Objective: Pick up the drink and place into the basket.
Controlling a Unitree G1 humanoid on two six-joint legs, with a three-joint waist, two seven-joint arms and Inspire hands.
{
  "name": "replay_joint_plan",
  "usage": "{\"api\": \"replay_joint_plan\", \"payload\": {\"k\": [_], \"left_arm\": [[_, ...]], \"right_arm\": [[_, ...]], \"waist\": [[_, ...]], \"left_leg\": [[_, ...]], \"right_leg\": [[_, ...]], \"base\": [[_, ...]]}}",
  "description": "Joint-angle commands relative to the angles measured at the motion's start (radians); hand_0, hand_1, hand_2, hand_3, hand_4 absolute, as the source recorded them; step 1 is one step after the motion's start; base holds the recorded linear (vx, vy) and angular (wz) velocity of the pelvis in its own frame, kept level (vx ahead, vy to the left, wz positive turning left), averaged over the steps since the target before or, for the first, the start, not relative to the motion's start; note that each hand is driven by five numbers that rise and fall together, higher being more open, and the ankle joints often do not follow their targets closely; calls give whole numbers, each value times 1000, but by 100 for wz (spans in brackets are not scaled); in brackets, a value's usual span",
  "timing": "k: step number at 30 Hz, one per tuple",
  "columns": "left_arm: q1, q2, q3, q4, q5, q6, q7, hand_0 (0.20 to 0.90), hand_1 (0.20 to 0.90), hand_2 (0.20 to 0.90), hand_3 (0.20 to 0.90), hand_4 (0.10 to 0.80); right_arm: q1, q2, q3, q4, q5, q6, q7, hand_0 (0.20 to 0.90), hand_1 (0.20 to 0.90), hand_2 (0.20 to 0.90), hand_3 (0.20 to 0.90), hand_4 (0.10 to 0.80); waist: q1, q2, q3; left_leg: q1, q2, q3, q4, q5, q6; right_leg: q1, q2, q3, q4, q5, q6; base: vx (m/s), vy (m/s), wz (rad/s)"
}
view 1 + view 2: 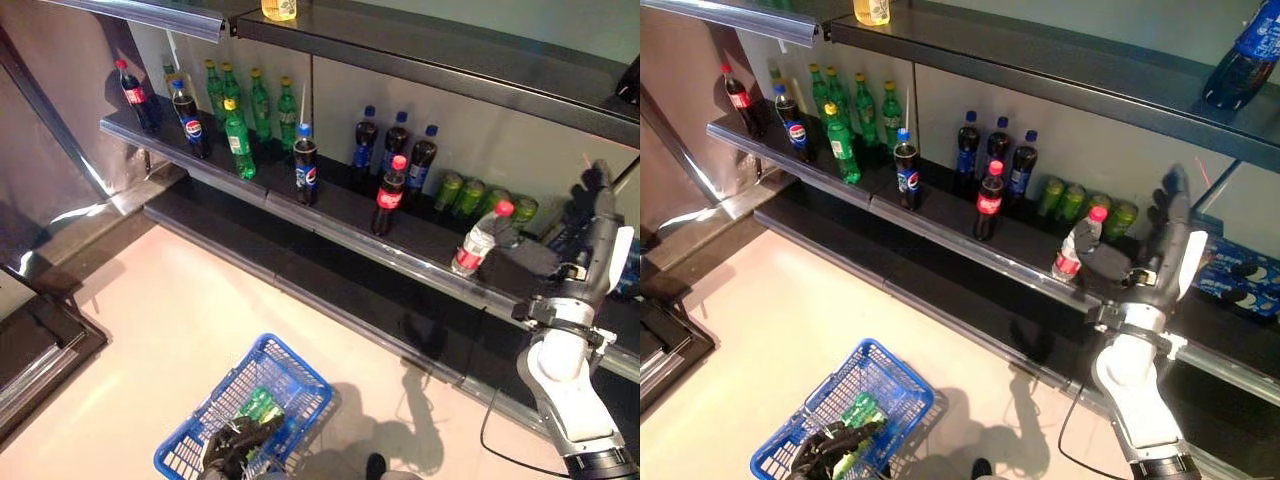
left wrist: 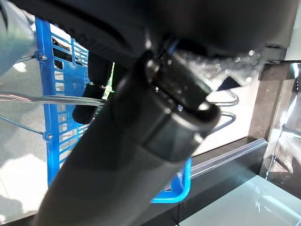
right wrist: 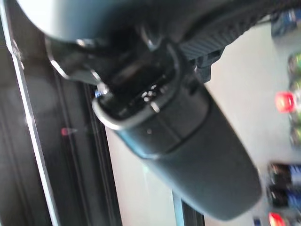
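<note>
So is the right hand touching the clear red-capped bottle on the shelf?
Apart. The right eye view shows the right hand's thumb in front of the tilted clear red-capped bottle.

Before me, dark store shelves [image 1: 340, 215] stand against a pale grey wall [image 1: 500, 140]; a glossy cream floor [image 1: 180, 320] reflects light below.

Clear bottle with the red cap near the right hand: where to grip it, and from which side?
Best bet: the mid-body of the clear bottle, below the red cap. It leans on the shelf near the front edge, cans behind it, so come from the open aisle side. The right robot hand is raised beside it, fingers straight, and could wrap across the body. The left robot hand holds the basket.
</note>
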Motion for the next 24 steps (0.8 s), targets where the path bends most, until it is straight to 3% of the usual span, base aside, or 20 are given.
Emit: {"api": "replay_joint_plan", "payload": {"k": [1,7,13,24], "left_arm": [[27,94,-61,-9,72,-92,-8,300,300,300,200,100],[-33,107,-94,-41,21,-98,0,300,300,300,200,100],[-73,109,-127,-87,-19,-115,7,300,300,300,200,100],[-186,128,-180,-134,-82,-144,40,300,300,300,200,100]], "right_arm": [[-173,0,-77,-15,-34,-66,-121,900,900,900,900,800],[-282,25,-64,61,-81,-96,-263,900,900,900,900,800],[-354,29,-18,99,-36,-90,-243,900,900,900,900,800],[-534,-10,3,215,41,-120,-235,900,900,900,900,800]], "waist": [[41,11,12],[38,28,110],[32,44,194],[27,67,330]], "left_leg": [[-48,11,-62,153,-114,-11],[-152,-1,-89,251,-124,-7],[-223,-12,-113,314,-125,2],[-356,-32,-129,360,-101,16]], "right_leg": [[-84,-53,-32,141,-50,39],[-166,-50,-29,213,-67,14],[-224,-49,-17,261,-71,-5],[-340,-49,-22,298,-52,-17]], "base": [[-20,-25,3],[-146,-28,9],[-102,-7,1],[-118,-21,-4]]}}
